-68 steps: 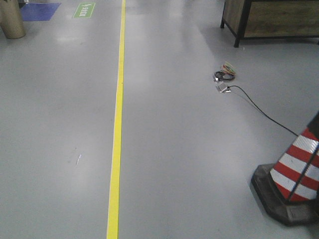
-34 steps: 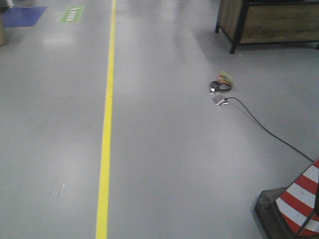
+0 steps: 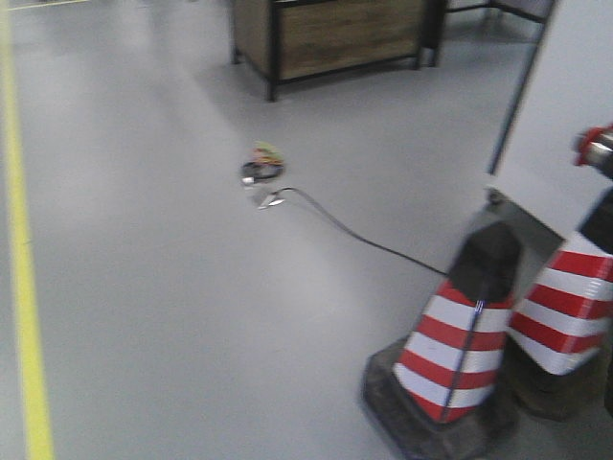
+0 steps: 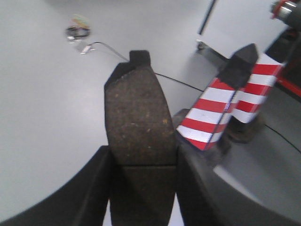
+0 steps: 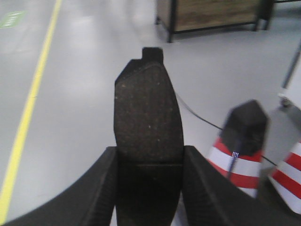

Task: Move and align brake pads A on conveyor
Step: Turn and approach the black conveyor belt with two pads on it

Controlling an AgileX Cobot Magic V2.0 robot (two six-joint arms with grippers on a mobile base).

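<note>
The left claw [image 4: 141,188] pinched a pad [image 4: 137,122] upright between its fingers; the right claw [image 5: 149,188] likewise pinched another pad [image 5: 148,113]. Beyond them stood striped cones [image 3: 458,345] on the grey floor [image 3: 172,287], then a cable [image 3: 354,230], a yellow line [image 3: 24,307] and a wooden crate [image 3: 335,34] farthest.
</note>
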